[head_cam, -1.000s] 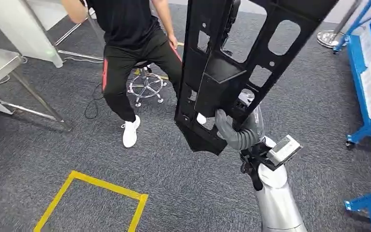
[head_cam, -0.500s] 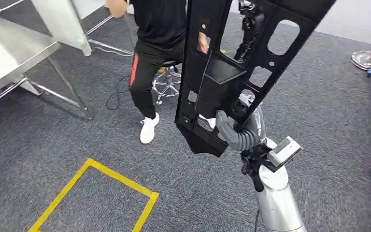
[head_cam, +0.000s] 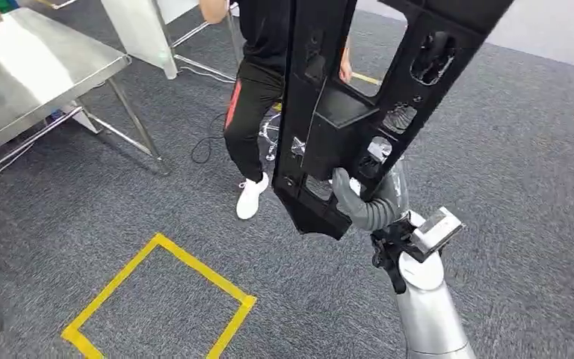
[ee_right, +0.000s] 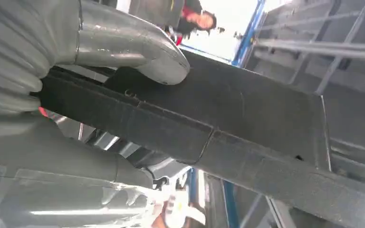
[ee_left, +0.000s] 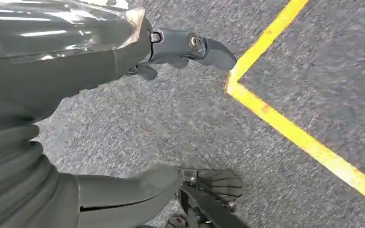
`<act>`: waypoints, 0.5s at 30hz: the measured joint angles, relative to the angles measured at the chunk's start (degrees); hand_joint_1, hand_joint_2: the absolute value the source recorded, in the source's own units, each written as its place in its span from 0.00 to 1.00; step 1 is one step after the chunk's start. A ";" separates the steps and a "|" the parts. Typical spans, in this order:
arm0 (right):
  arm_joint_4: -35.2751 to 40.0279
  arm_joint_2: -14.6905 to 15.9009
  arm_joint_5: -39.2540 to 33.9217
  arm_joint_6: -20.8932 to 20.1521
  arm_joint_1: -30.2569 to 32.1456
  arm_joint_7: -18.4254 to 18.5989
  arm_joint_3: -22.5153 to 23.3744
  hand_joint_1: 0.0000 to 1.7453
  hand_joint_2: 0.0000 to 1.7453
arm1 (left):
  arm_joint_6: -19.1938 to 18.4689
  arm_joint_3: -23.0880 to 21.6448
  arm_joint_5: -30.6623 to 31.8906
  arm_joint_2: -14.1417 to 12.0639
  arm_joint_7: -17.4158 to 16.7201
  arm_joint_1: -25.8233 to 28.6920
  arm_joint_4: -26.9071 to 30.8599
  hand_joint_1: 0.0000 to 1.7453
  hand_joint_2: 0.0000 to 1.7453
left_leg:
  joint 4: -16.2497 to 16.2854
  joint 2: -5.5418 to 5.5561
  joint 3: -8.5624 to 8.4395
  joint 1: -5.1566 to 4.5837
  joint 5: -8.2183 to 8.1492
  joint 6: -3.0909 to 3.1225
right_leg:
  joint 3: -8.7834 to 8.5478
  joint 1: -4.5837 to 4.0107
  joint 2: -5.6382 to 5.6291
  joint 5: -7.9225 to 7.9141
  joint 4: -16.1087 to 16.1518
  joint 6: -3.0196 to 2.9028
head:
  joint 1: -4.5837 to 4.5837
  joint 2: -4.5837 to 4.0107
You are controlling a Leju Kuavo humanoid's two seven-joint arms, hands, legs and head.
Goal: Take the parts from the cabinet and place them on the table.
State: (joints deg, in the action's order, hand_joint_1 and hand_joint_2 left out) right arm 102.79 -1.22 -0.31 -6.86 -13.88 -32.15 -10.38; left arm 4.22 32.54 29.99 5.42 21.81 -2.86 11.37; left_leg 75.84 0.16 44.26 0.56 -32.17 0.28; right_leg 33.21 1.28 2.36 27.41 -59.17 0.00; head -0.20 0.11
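Observation:
A long black plastic part [head_cam: 344, 112] with several cut-outs stands nearly upright in the head view, in front of me at centre right. My right hand [head_cam: 370, 198] grips it near its lower end, the grey thumb wrapped over its edge. In the right wrist view the thumb [ee_right: 138, 52] presses on the part's dark flat face [ee_right: 228, 123]. My left hand [ee_left: 38, 95] hangs above the grey carpet with its fingers [ee_left: 190, 45] spread apart and nothing in it.
A steel table [head_cam: 22, 67] stands at the far left. A person [head_cam: 261, 75] in black clothes and white shoes sits just behind the part. A yellow tape square [head_cam: 164, 299] marks the carpet at lower left.
The whole picture has shifted: the camera has turned left, bringing the steel table further in, and the blue racks have gone out at the right. The right hand's hold on the part is unchanged.

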 joint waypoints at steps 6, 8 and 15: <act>-0.02 0.00 0.00 0.00 -0.21 -0.02 0.00 1.00 1.00 | 0.04 -0.02 0.31 -0.15 -0.06 -0.42 0.04 0.00 1.00 | -17.04 -3.42 -8.36 -1.35 6.89 1.92 | -0.82 -0.51 2.70 0.81 0.22 0.74 | 0.00 0.00; -0.11 -0.02 0.00 -0.13 -0.29 -0.02 0.00 1.00 1.00 | 0.07 0.00 0.31 -0.26 -0.13 -0.28 0.04 0.00 1.00 | -17.35 -2.28 -8.39 -1.60 6.90 2.43 | -1.40 -0.40 3.78 0.78 0.81 1.30 | 0.04 0.00; -0.70 0.17 -0.02 -0.17 -0.26 -0.07 0.09 1.00 1.00 | 0.13 0.04 0.24 0.02 -0.20 -0.46 0.07 0.00 1.00 | -19.29 2.43 -10.28 -0.88 8.03 3.32 | 8.19 -0.40 -1.99 6.55 -16.80 1.74 | 0.57 0.00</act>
State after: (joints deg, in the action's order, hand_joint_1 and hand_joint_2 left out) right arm 102.09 -1.05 -0.33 -7.04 -14.15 -32.22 -10.29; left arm 4.35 32.59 30.23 5.44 21.62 -3.32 11.43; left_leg 56.55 2.58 33.98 -0.33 -24.14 3.59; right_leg 41.39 0.88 0.37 33.96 -75.97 1.74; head 0.37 0.11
